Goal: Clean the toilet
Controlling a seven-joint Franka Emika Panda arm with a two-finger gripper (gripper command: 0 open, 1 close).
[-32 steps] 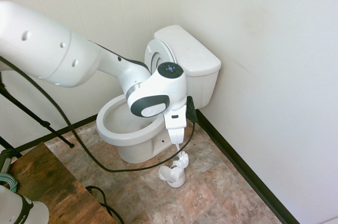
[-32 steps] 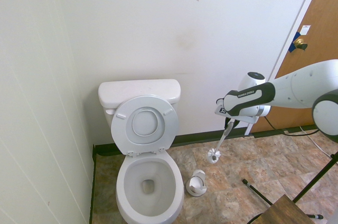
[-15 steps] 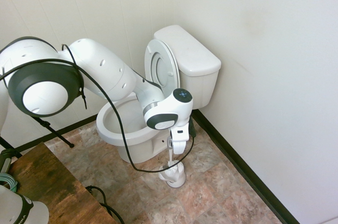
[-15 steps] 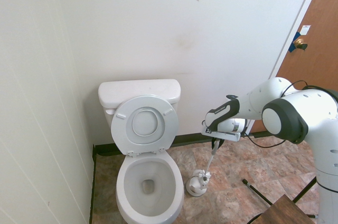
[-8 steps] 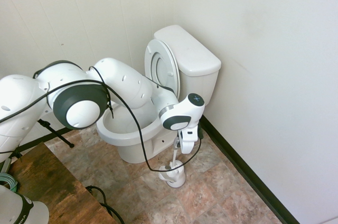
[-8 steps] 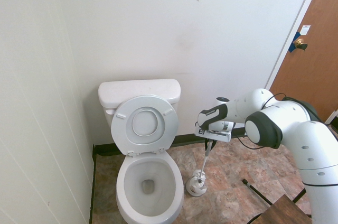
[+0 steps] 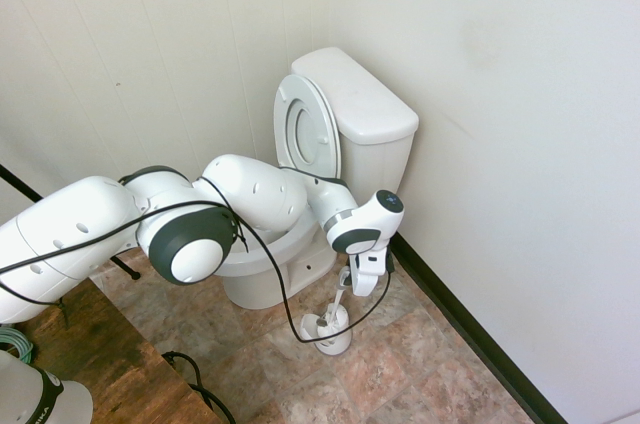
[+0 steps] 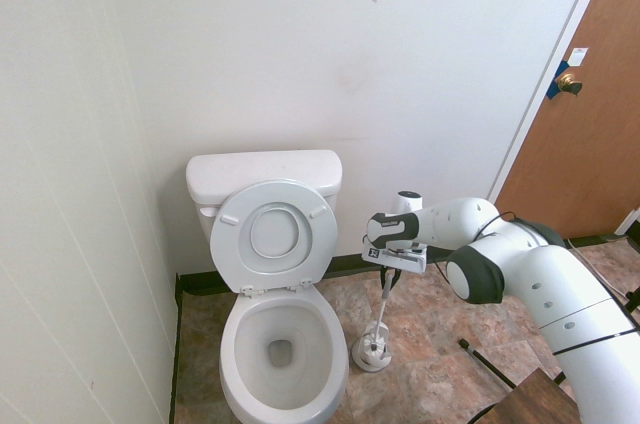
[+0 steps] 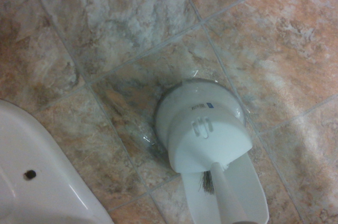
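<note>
Since the earlier frames you will see that the arm has come down and forward: the gripper (image 7: 362, 287), which held the toilet brush (image 7: 338, 306) up in the air beside the bowl, now sits low beside the toilet (image 7: 330, 134), and the brush head is down in its holder (image 7: 325, 332) on the floor. Check the fingers: they are closed tight on the top of the brush handle, which runs down at a slight tilt from the gripper (image 8: 392, 271) to the holder (image 8: 372, 352). The toilet (image 8: 268, 244) stands against the far wall in the corner, with seat and lid raised against the tank and the bowl open; in the second exterior view the holder stands on the tiled floor (image 8: 430, 344) just beside the bowl, to its right, apart from it. In the wrist view you look straight down on the white holder (image 9: 203, 126), with dark bristles visible at its opening and the handle rising toward the camera; the edge of the toilet base (image 9: 37, 182) shows at one corner. A brown door (image 8: 590, 104) stands at the far right.
</note>
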